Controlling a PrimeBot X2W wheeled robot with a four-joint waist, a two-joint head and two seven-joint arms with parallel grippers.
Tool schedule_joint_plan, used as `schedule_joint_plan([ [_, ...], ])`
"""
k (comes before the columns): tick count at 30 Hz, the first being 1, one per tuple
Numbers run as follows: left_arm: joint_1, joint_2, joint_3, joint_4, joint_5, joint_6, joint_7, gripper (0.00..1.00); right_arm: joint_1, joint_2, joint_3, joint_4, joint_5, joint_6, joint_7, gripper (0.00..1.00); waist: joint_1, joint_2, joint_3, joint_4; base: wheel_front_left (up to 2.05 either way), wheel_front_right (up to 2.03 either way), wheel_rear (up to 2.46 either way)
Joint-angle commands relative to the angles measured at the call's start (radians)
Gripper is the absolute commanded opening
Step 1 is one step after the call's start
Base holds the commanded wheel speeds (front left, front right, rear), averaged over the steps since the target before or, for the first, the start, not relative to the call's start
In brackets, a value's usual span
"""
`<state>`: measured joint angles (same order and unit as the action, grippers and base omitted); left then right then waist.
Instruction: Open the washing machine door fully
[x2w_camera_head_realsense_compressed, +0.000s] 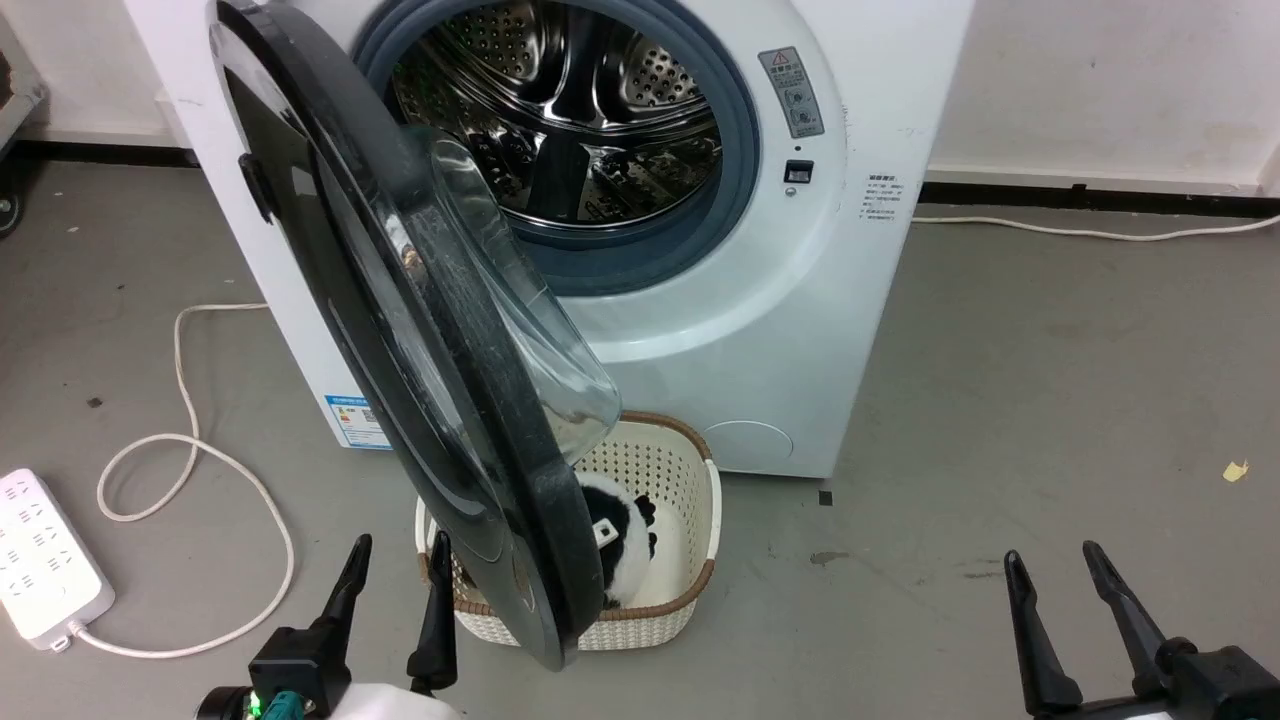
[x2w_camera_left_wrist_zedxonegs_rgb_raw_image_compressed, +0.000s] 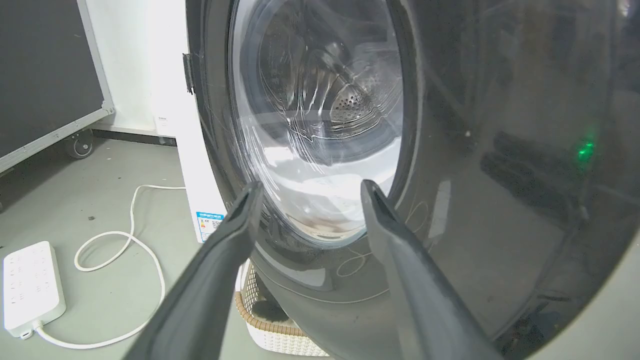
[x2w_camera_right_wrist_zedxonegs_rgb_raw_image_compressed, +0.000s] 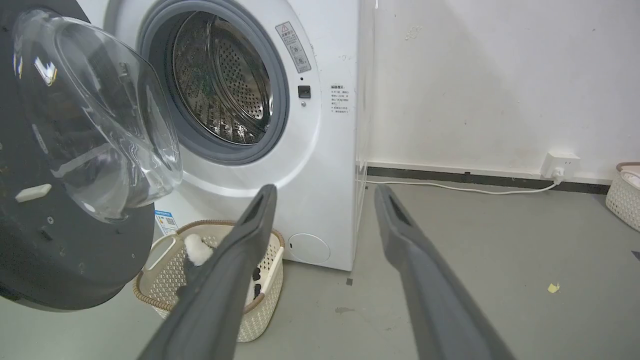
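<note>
The washing machine door (x2w_camera_head_realsense_compressed: 400, 330) is seen swung out; one basket (x2w_camera_head_realsense_compressed: 690, 480) is half hidden behind it. Left gripper (x2w_camera_head_realsense_compressed: 401, 545) and right gripper (x2w_camera_head_realsense_compressed: 1051, 552) are spread, empty.

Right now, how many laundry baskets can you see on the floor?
2. One cream basket stands just before the washing machine, partly behind its open door. A second basket sits at the right wrist view's far right edge, cut off. More may be hidden.

A cream basket (x2w_camera_head_realsense_compressed: 650, 625) is set on the grey floor (x2w_camera_head_realsense_compressed: 1000, 400), and a black-and-white plush toy (x2w_camera_head_realsense_compressed: 625, 545) is lodged inside it. A white power strip (x2w_camera_head_realsense_compressed: 45, 565) is laid well apart, with its cable (x2w_camera_head_realsense_compressed: 179, 350) looped alongside.
</note>
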<state>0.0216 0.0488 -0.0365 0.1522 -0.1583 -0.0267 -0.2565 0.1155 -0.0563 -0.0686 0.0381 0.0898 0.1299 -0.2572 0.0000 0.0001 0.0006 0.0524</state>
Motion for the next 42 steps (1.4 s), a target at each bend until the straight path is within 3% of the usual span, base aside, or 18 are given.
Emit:
schedule_joint_plan([
  [1, 0.01, 0.001, 0.001, 0.002, 0.004, -0.004, -0.005, 1.0, 0.012, 0.006, 0.001, 0.004, 0.006, 0.001, -0.004, 1.0, 0.0, -0.0001, 0.0, 0.002, 0.0, 0.0, 0.0],
  [3, 0.008, 0.001, 0.002, 0.002, 0.009, -0.005, -0.005, 1.0, 0.009, 0.006, 0.003, 0.007, 0.009, 0.001, -0.004, 1.0, 0.0, -0.0001, 0.0, 0.003, 0.0, 0.0, 0.0],
  [4, 0.008, 0.001, 0.001, 0.005, 0.012, -0.008, -0.005, 0.91, 0.008, 0.006, 0.004, 0.009, 0.01, 0.001, -0.004, 1.0, 0.0, -0.0001, 0.0, 0.003, 0.0, 0.0, 0.0],
  [5, 0.008, 0.001, 0.001, 0.007, 0.013, -0.01, -0.005, 0.34, 0.007, 0.006, 0.006, 0.011, 0.013, 0.001, -0.004, 1.0, 0.0, -0.0001, 0.0, 0.004, 0.0, 0.0, 0.0],
  [6, 0.008, 0.001, 0.001, 0.008, 0.015, -0.013, -0.005, 0.0, 0.007, 0.006, 0.009, 0.013, 0.015, 0.001, -0.004, 1.0, 0.0, -0.0001, 0.0, 0.004, 0.0, 0.0, 0.0],
  [11, -0.01, 0.001, 0.04, -0.072, -0.007, -0.005, -0.005, 0.0, 0.0, 0.006, 0.01, 0.016, 0.018, 0.001, -0.004, 1.0, 0.0, -0.0001, 0.0, 0.006, 0.0, 0.0, 0.0],
  [19, -0.1, 0.001, 0.18, -0.394, -0.073, 0.041, -0.005, 0.0, -0.008, 0.006, 0.013, 0.005, 0.024, 0.001, -0.004, 1.0, 0.0, -0.0001, -0.001, 0.007, 0.0, 0.0, 0.0],
  [24, -0.179, 0.001, 0.21, -0.524, -0.061, 0.033, -0.005, 0.0, -0.012, 0.006, 0.016, 0.007, 0.03, 0.001, -0.005, 1.0, 0.0, -0.0001, -0.004, 0.006, 0.0, 0.0, 0.0],
  [31, -0.181, 0.001, 0.075, -0.585, -0.01, 0.016, 0.001, 0.0, -0.013, 0.006, 0.013, 0.012, 0.038, 0.001, -0.005, 1.0, 0.0, -0.0001, -0.004, 0.001, 0.0, 0.0, 0.0],
  [34, -0.154, 0.011, -0.013, -0.588, 0.082, 0.012, 0.011, 0.0, -0.011, 0.006, 0.01, 0.014, 0.042, 0.001, -0.005, 1.0, 0.0, -0.0001, -0.003, -0.001, 0.0, 0.0, 0.0],
  [42, -0.06, 0.004, -0.249, -0.459, 0.082, 0.001, 0.056, 0.0, -0.011, 0.006, -0.01, 0.026, 0.042, 0.001, -0.005, 1.0, 0.0, -0.0001, 0.003, 0.002, 0.0, 0.0, 0.0],
])
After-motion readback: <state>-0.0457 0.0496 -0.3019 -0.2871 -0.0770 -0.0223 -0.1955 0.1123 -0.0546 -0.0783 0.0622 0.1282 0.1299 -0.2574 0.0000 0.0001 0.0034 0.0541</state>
